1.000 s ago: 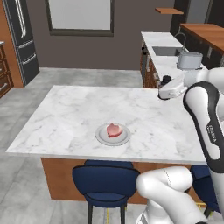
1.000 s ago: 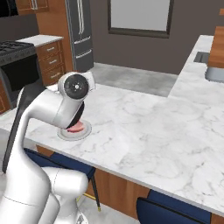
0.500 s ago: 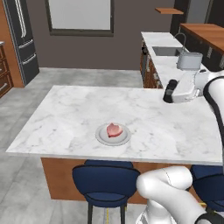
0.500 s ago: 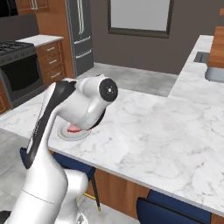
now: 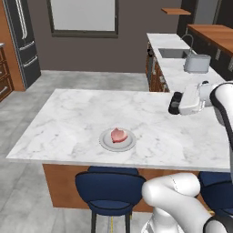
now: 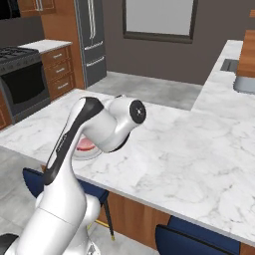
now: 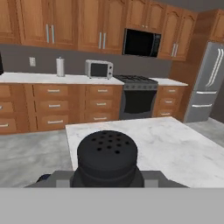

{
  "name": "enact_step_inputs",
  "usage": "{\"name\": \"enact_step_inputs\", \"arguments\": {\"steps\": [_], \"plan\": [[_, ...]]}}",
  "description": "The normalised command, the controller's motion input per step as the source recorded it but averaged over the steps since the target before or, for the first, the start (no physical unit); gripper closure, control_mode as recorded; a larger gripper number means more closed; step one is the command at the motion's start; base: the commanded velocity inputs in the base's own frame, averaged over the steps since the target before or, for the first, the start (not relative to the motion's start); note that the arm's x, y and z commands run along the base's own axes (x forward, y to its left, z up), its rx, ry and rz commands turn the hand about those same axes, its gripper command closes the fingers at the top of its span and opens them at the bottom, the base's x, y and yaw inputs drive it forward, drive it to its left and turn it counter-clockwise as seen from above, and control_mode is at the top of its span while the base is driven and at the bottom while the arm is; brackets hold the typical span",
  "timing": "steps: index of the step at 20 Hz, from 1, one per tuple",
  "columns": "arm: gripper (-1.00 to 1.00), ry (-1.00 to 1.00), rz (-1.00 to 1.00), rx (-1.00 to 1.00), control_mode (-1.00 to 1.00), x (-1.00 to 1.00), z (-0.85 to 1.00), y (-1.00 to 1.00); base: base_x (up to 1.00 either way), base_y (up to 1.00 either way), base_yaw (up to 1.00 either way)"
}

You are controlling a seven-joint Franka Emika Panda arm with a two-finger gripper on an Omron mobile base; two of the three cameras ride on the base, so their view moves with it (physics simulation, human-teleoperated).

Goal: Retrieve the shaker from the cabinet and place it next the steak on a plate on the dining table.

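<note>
Arm's swung right in the last second, hand (image 5: 174, 103) clamped on the shaker (image 7: 107, 156), now well off the plate (image 5: 118, 140) at its 2 o'clock; still gotta bring it back over.

A toaster (image 5: 197, 63) sits on the marble side tabletop (image 5: 173, 68) near a sink (image 5: 172, 53) with a faucet (image 5: 186, 40). A steel fridge (image 6: 91, 40) stands against the far wall beside a framed window (image 5: 83, 17). Blue stools (image 5: 110, 189) tuck under the island. Along the wooden cabinets, a black stove (image 7: 138, 100) sits below a microwave (image 7: 141, 43), with a toaster oven (image 7: 99, 69) and paper towel roll (image 7: 60, 67) nearby.
</note>
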Motion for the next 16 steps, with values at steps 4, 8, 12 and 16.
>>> {"name": "enact_step_inputs", "arguments": {"steps": [4, 8, 12, 16], "plan": [[1.0, 0.0, 0.0, 0.0, -1.0, 0.3, -0.46, 0.0, 0.0, 0.0, 0.0], [1.0, 0.0, 0.0, 0.0, -1.0, 0.28, -0.49, 0.0, 0.0, 0.0, 0.0], [1.0, 0.0, 0.0, 0.0, -1.0, 0.17, -0.34, 0.0, 0.0, 0.0, 0.0], [1.0, 0.01, 0.0, 0.0, -1.0, 0.04, -0.25, 0.0, 0.0, 0.0, 0.0]]}}
